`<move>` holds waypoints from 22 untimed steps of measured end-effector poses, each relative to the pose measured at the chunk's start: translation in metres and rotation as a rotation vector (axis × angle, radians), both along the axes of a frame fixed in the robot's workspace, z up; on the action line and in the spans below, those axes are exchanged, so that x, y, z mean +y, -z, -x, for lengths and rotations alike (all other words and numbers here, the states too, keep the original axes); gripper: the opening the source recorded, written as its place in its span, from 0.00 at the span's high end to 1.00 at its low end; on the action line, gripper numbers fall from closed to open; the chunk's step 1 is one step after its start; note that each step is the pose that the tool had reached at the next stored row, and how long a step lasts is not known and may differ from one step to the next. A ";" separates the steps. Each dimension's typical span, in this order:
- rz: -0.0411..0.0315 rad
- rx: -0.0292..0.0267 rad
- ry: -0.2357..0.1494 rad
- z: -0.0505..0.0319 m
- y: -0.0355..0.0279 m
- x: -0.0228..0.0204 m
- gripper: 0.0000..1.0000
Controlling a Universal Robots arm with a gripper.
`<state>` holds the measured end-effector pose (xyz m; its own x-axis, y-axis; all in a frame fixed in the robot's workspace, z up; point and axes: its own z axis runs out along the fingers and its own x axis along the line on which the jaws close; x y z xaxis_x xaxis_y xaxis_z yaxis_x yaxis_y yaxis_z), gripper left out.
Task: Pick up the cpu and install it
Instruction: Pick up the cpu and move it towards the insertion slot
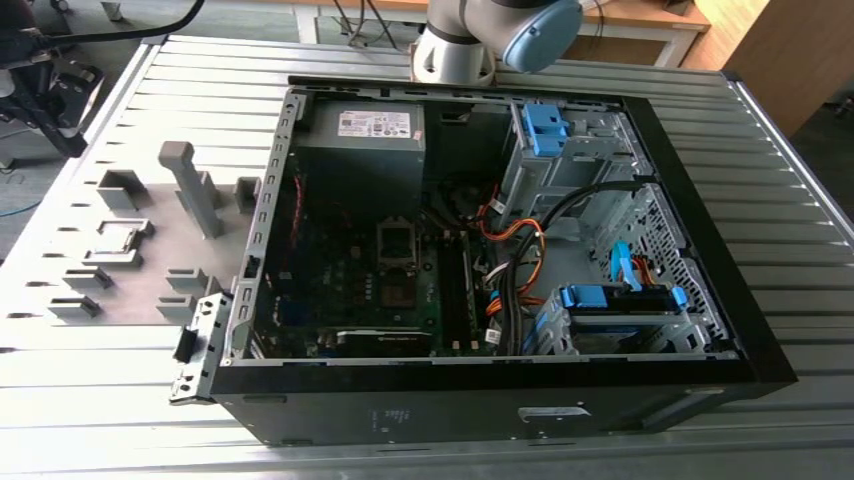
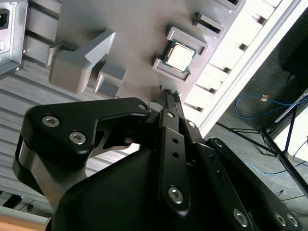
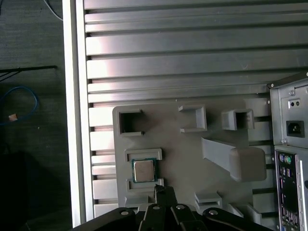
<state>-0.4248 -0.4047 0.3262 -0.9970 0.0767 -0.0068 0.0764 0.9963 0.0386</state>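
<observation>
Your gripper (image 2: 167,94) has its fingertips drawn together and grips nothing; it hangs clear of the cpu (image 2: 180,56), not touching it; the chip lies flat in its grey holder (image 3: 143,154), raised lips on two sides; the table's edge (image 3: 79,120) runs near; the open computer case (image 1: 534,420) stands well apart.

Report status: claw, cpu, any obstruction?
Claw off the cpu, holding nothing. Cpu sits in its grey holder on the plate, outside the case. Nothing between claw and cpu.
</observation>
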 end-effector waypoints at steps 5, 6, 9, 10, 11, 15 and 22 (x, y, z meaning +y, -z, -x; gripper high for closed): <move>0.0000 0.0001 0.000 0.0000 0.0000 0.0000 0.89; 0.0000 0.0000 0.000 0.0000 0.0000 0.0000 0.89; 0.0000 0.0001 0.000 -0.0001 0.0000 0.0000 0.89; 0.0001 0.0001 0.000 0.0000 0.0000 0.0000 0.89; 0.0001 0.0000 -0.002 0.0000 0.0000 0.0000 0.89; 0.0001 -0.0012 -0.024 0.0000 0.0000 0.0000 0.89; 0.0000 -0.0048 -0.100 0.0001 0.0000 -0.0002 0.89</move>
